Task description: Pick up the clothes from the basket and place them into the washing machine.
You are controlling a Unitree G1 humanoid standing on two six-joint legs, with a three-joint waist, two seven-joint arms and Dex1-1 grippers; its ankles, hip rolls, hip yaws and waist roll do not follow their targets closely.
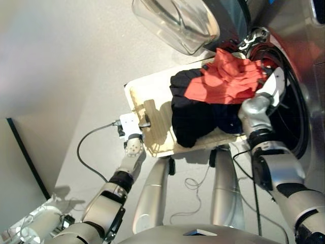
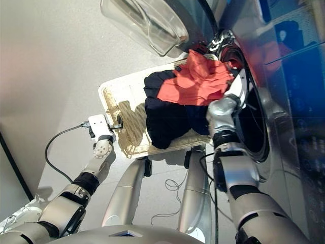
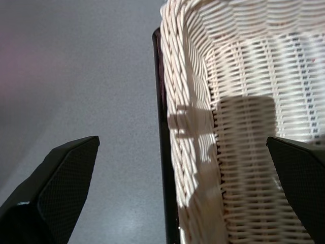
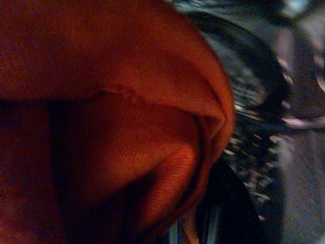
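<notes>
— Standing open at the robot's right, the washing machine [image 1: 299,66] shows its dark drum mouth, with the clear glass bowl door [image 1: 175,23] swung out above the scene. What sits in front of it?

— The basket [image 1: 137,99], a cream woven tray, lies just beside the porthole, its near edge toward the robot. The end nearest the machine is heaped with the clothes [image 1: 213,99]; the end toward the robot's left is bare wicker.

— How is the heap arranged?

— A black garment [image 1: 190,119] and a navy one, hard to tell apart, lie underneath and droop over the basket's near rim. The red-orange garment [image 1: 228,76] lies on top, its far end reaching the drum opening.

— And the right gripper [image 1: 271,81]?

— It is at the lip of the porthole, against the red-orange cloth. The right wrist view is filled with that fabric, the drum's perforated steel just behind it. Whether the fingers are closed on the cloth cannot be told; they are hidden.

— The left gripper [image 3: 183,168]?

— Spread wide and holding nothing, it straddles the basket's woven rim at the bare end, one black finger [image 3: 66,178] outside over the grey floor [image 1: 61,61], the other inside.

— Anything smaller?

— A black cable [image 1: 89,147] loops across the floor to the left wrist.
</notes>
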